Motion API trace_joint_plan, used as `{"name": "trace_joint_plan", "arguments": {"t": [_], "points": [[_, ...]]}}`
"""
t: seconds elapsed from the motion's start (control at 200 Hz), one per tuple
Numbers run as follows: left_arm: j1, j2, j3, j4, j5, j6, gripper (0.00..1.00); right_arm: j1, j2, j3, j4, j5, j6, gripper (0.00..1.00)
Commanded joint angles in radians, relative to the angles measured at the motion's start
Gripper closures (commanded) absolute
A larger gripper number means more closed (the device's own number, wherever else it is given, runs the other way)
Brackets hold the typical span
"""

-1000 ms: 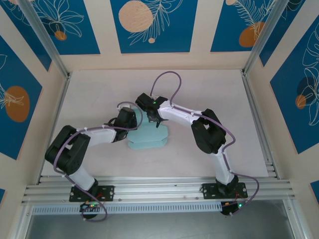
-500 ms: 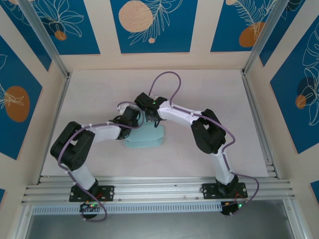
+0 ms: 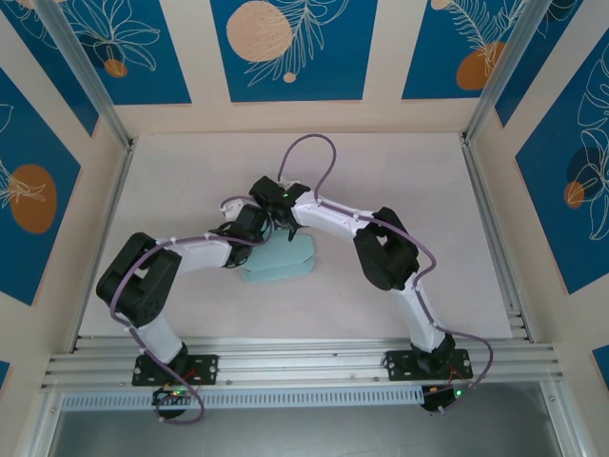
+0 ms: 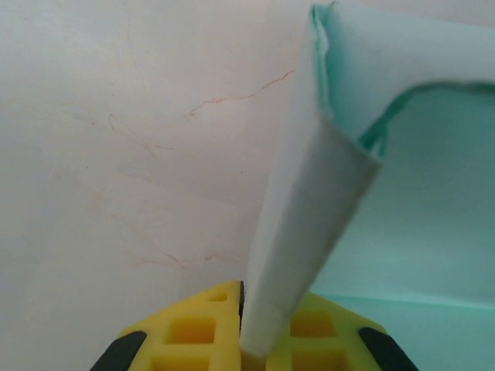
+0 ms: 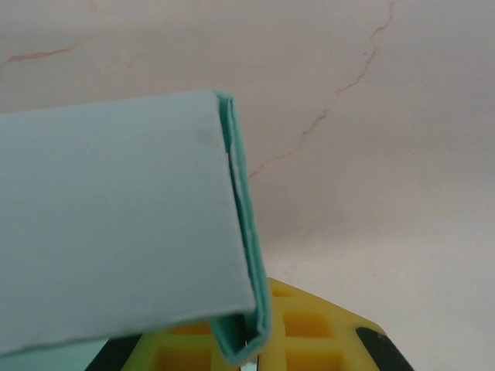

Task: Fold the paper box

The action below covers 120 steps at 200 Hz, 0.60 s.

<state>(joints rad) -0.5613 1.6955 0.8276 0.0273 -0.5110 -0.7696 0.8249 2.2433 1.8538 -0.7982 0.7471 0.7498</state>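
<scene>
Top external | paper box (image 3: 284, 263) far edge hidden | left claw (image 4: 251, 352), right claw (image 5: 246, 348) pinch it

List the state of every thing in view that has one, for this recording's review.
paper box: partly folded, its base lying flat, edges raised where the tools hold it.
left tool: shut on a raised flap of the box.
right tool: shut on a doubled-over edge of the box.

paper box (image 4: 418, 232), cropped right, top, bottom
</scene>
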Motion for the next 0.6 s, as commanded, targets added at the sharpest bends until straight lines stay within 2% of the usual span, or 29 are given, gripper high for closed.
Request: {"name": "trace_joint_plan", "arguments": {"t": [0.0,0.12,0.21,0.28,0.38,0.505,0.595], "points": [[0.023,-0.016,-0.023,-0.059,-0.165,-0.088,0.95,-0.012,0.096,-0.011,-0.276,0.243,0.084,1.00],[0.024,-0.015,-0.028,-0.025,-0.150,-0.119,0.90,-0.010,0.132,0.008,-0.312,0.267,0.097,1.00],[0.023,-0.019,-0.034,0.015,-0.102,-0.119,0.82,-0.008,0.129,0.003,-0.280,0.243,0.073,1.00],[0.023,-0.033,-0.047,0.052,-0.056,-0.111,0.71,-0.006,0.117,0.000,-0.251,0.224,0.050,1.00],[0.023,-0.074,-0.084,0.128,0.037,-0.092,0.44,-0.010,0.101,0.003,-0.220,0.194,0.010,1.00],[0.022,-0.130,-0.090,0.145,0.175,-0.072,0.28,-0.021,0.081,0.010,-0.185,0.134,-0.052,1.00],[0.023,-0.192,-0.101,0.137,0.234,-0.057,0.19,-0.029,0.069,0.026,-0.185,0.101,-0.107,1.00]]}}
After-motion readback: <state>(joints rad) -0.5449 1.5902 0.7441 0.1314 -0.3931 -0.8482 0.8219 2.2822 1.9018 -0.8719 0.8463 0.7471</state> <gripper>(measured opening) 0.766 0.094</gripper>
